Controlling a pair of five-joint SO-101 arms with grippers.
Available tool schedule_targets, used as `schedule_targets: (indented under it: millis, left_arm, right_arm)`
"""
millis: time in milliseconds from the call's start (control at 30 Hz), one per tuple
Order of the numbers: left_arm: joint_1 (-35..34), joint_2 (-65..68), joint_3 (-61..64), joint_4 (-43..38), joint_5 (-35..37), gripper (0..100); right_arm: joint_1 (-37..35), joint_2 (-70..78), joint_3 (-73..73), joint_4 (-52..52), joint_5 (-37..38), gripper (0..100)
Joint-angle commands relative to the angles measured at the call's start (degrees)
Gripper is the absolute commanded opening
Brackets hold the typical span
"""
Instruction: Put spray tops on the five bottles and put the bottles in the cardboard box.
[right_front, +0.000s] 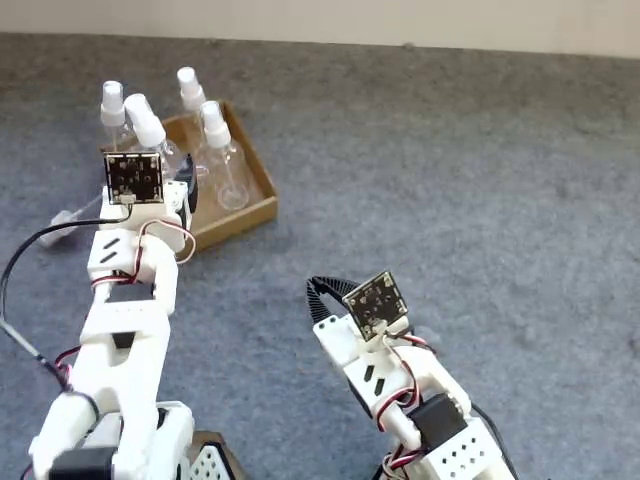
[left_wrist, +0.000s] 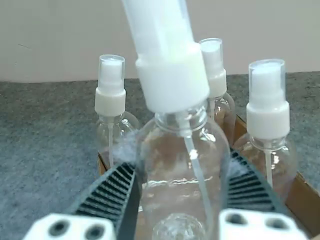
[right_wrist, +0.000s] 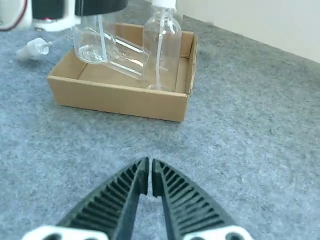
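My left gripper (left_wrist: 181, 169) is shut on a clear bottle (left_wrist: 175, 165) with a white spray top (left_wrist: 167, 60), and holds it tilted over the near-left part of the cardboard box (right_front: 250, 212). In the high view this bottle (right_front: 147, 122) rises just beyond the left gripper (right_front: 172, 178). Three more capped bottles stand around it: one at the far left (right_front: 112, 104), one at the back (right_front: 190, 90), and one upright inside the box (right_front: 218, 150). My right gripper (right_wrist: 150, 171) is shut on nothing, low over the carpet and well short of the box (right_wrist: 115, 97).
A small clear piece with a white top (right_wrist: 32, 48) (right_front: 65, 216) lies on the grey carpet beside the box, left of the left arm. Open carpet stretches to the right of the box and around the right arm (right_front: 400, 380).
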Motion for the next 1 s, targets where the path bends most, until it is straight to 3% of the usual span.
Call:
schedule_targets:
  millis: [0, 233, 533, 867, 967]
  left_arm:
    - [0.31, 7.52, -1.10, -9.23, -0.44, 9]
    - [0.48, 21.85, -0.84, -27.69, -0.44, 9]
    - [0.48, 36.00, -1.27, -41.32, -0.35, 9]
    - [0.31, 40.92, -0.75, -43.34, -0.44, 10]
    - [0.31, 40.92, -0.22, -43.43, -0.35, 17]
  right_arm:
    - [0.66, 0.04, 8.22, -1.27, 0.35, 1.5]
    - [0.66, -0.31, 8.22, 0.48, 0.44, 1.5]
    - [0.66, -0.22, 8.22, 0.57, 0.44, 1.5]
    - [0.66, -0.04, 8.22, 0.57, 0.44, 1.5]
    - [0.66, -0.04, 8.22, 0.57, 0.44, 1.5]
